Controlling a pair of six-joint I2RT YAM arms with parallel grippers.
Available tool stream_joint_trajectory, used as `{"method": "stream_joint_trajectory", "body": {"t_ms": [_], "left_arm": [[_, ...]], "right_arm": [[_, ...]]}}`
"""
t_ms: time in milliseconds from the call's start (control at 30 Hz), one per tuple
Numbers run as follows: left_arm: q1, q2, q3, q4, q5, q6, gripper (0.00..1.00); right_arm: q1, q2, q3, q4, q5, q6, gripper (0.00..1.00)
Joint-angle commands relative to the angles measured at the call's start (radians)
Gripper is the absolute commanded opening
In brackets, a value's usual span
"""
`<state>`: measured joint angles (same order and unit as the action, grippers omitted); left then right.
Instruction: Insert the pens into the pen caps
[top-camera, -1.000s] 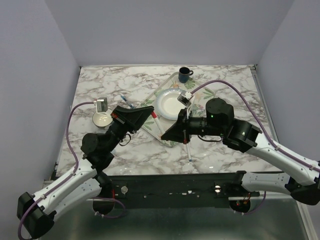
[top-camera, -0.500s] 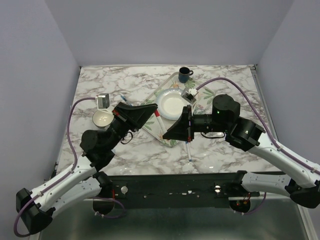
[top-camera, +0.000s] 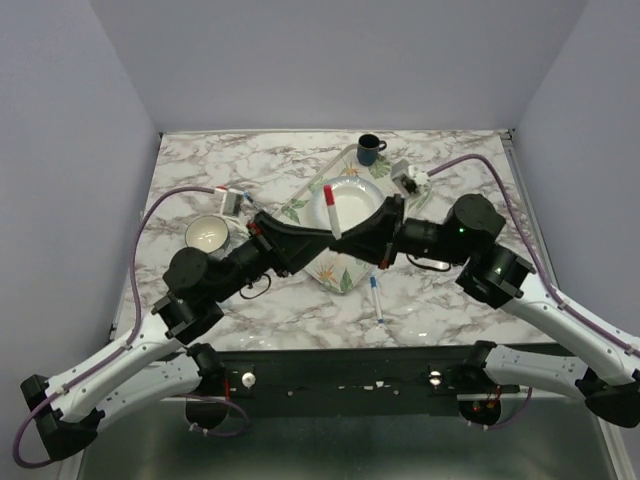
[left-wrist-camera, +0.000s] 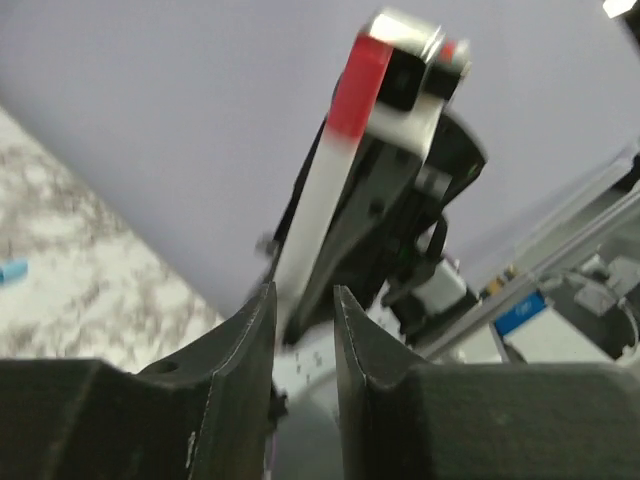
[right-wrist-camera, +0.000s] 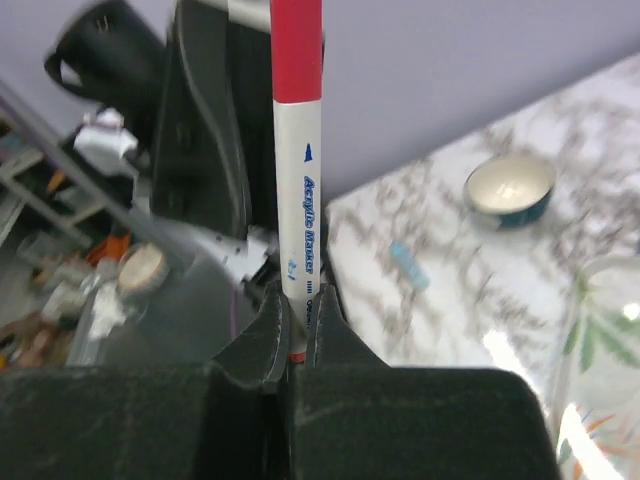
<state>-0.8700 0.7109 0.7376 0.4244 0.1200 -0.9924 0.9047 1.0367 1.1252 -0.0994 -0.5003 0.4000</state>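
Gripping the slim white plastic marker (right-wrist-camera: 297, 200) by its very bottom end, the right pincer (right-wrist-camera: 297, 328) is clamped tight on it and holds it nearly upright above the floral-patterned tray (top-camera: 335, 277), with the short red plastic cap (right-wrist-camera: 296, 50) on its top end. The left pincer (left-wrist-camera: 303, 293) has its jaws apart on either side of the lower barrel. The left wrist view is blurred there, so I cannot tell whether either finger touches the barrel. The red cap looks seated, though how firmly it is pushed home cannot be seen. The chief danger is leverage: with so short a hold at the bottom, most of the marker stands free above the clamp. If the left pincer backs away at a slant, a finger could catch the barrel and swing it. That could twist it out of the right pincer's hold and drop it onto the round white plate (top-camera: 355, 200) or the tray, where it would likely roll. A cap only lightly pressed on could also pop off under such a knock. Both arms crowd the same spot, so a careless retreat risks one arm striking the other. Another white marker with a blue tip (top-camera: 376, 298) lies on the marbled surface (top-camera: 280, 160) near the front edge, where a falling pen might scatter it.
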Motion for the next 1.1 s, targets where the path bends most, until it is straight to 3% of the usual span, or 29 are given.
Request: {"method": "stream_joint_trajectory", "body": {"t_ms": [0, 167, 300, 500, 633, 800, 933, 1067], "left_arm": [[-0.06, 0.033, 0.072, -0.351, 0.176, 0.1, 0.39], [-0.06, 0.042, 0.129, -0.404, 0.133, 0.176, 0.64], [-0.06, 0.015, 0.163, -0.496, 0.078, 0.283, 0.73], [-0.06, -0.088, 0.18, -0.708, -0.21, 0.545, 0.98], [-0.06, -0.102, 0.193, -0.855, -0.437, 0.674, 0.99], [-0.06, -0.161, 0.131, -0.843, -0.61, 0.807, 0.99], [-0.06, -0.235, 0.005, -0.754, -0.646, 0.836, 0.99], [-0.06, -0.277, -0.009, -0.751, -0.648, 0.844, 0.99]], "right_arm": [[-0.059, -0.096, -0.116, 0.313, 0.203, 0.013, 0.01], [-0.061, -0.185, -0.234, 0.238, 0.255, 0.059, 0.01], [-0.061, -0.231, -0.327, 0.048, 0.38, 0.154, 0.01], [-0.061, -0.296, -0.49, -0.19, 0.565, 0.374, 0.01], [-0.061, -0.253, -0.603, -0.29, 0.621, 0.503, 0.01], [-0.061, -0.169, -0.66, -0.298, 0.589, 0.517, 0.01], [-0.061, -0.106, -0.654, -0.328, 0.608, 0.534, 0.01], [-0.061, -0.058, -0.634, -0.387, 0.655, 0.542, 0.03]]}}
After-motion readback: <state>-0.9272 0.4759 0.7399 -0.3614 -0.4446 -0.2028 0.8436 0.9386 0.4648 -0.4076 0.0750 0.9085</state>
